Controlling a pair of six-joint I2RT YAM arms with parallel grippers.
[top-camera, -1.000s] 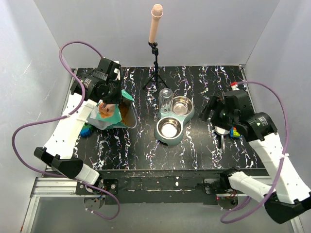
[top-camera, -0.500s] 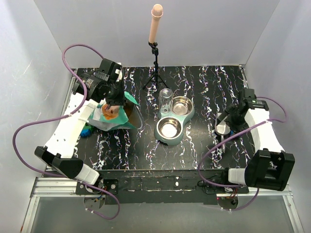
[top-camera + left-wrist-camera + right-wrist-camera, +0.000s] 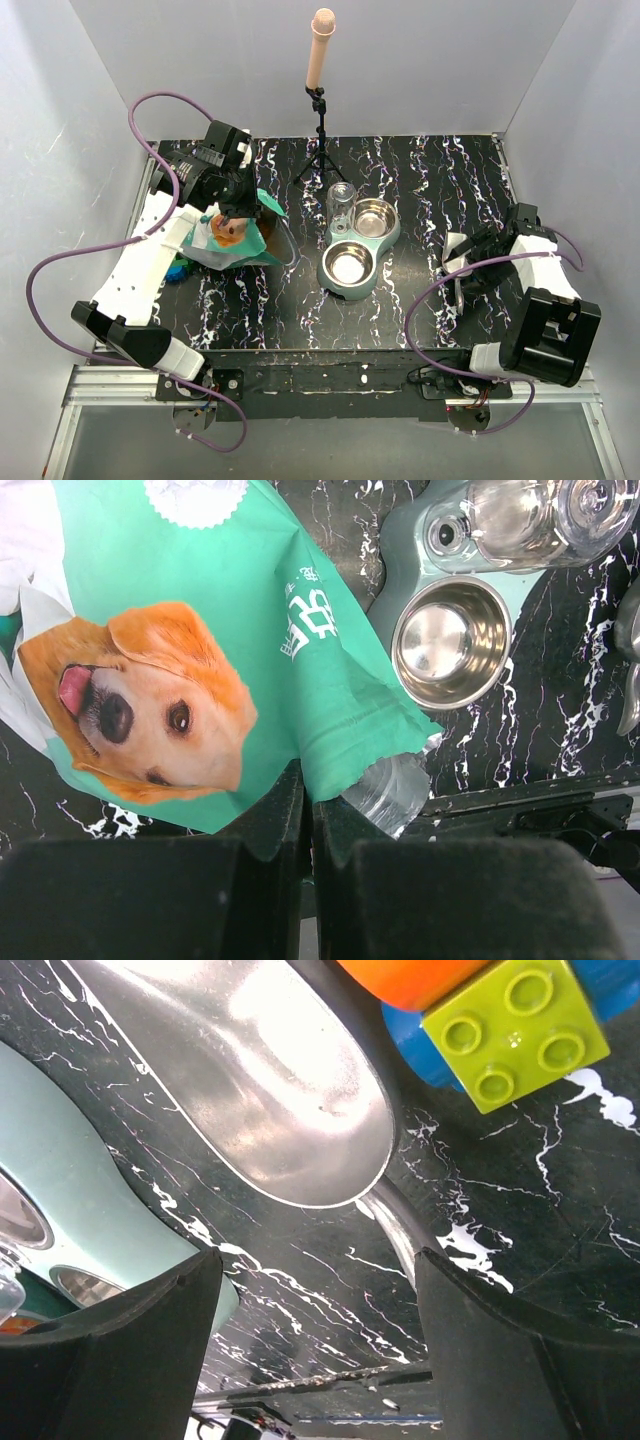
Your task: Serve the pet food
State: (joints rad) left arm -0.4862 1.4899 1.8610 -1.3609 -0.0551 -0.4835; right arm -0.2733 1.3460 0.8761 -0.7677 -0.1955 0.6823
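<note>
The teal-green pet food bag (image 3: 232, 243) with a dog's face on it stands at the left of the table. It fills about half of the left wrist view (image 3: 200, 630). My left gripper (image 3: 236, 203) (image 3: 308, 792) is shut on the bag's top edge. No kibble shows clearly. My right gripper (image 3: 470, 263) (image 3: 318, 1260) is open and low over a steel scoop (image 3: 456, 262). The scoop's bowl (image 3: 270, 1070) lies just ahead of the fingers. Its handle (image 3: 395, 1230) runs in beside the right finger. The teal double-bowl feeder (image 3: 373, 246) holds two empty steel bowls.
A clear water bottle (image 3: 341, 201) stands on the feeder's far end. A small tripod (image 3: 320, 150) with a beige rod stands at the back. Toy blocks (image 3: 510, 1020) lie beside the scoop. More toys (image 3: 178, 268) lie left of the bag.
My right arm has swung back toward the right edge and folded down, bringing its gripper low over the scoop. My left gripper still holds the bag, which has barely shifted.
</note>
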